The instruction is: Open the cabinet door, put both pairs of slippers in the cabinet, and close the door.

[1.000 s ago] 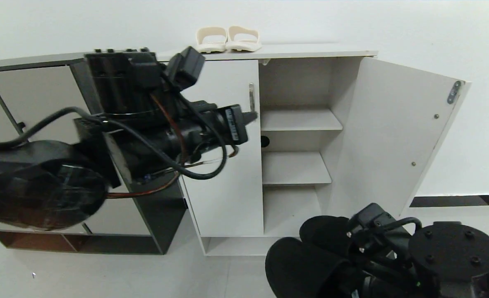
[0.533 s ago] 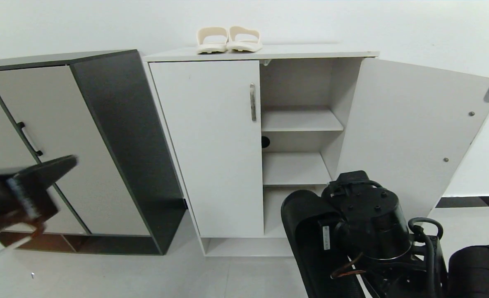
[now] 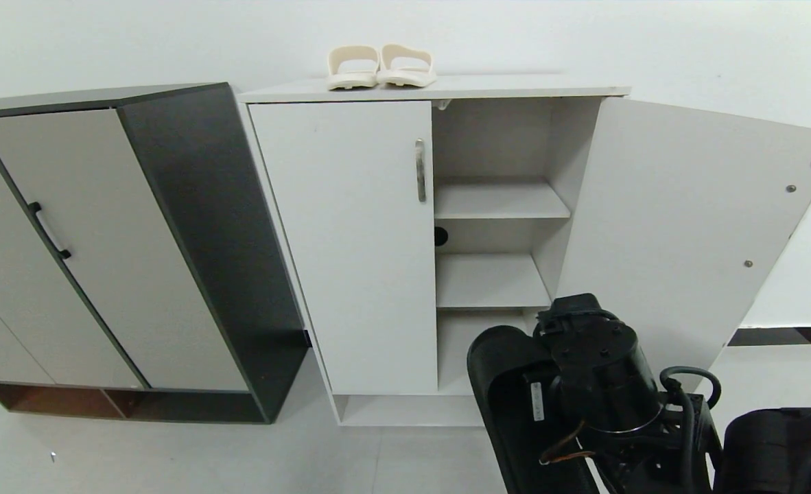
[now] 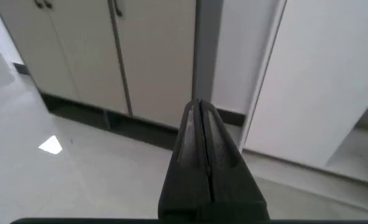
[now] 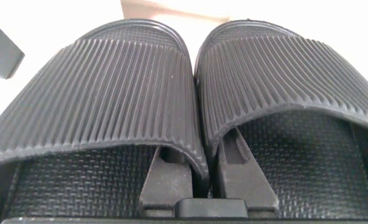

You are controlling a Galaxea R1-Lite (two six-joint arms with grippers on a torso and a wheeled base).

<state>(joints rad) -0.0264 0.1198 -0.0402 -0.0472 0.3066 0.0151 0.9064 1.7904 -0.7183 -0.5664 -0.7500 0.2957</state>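
Right gripper (image 5: 202,171) clamps the black slippers (image 3: 508,391) by their inner walls, just before the open cabinet (image 3: 350,240). Beige slippers (image 3: 381,66) lie on its top. Left gripper (image 4: 201,130) is closed and empty. Recommended: keep soles level and enter the lowest shelf (image 3: 477,336) clear of the door (image 3: 673,226).

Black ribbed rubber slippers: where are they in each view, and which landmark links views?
Head view: black ribbed rubber slippers, lower right, before open white cabinet.
Left wrist view: shut left tool, cabinet fronts instead.
Right wrist view: centre, side by side.
Landmark: closed white door, head and left wrist.
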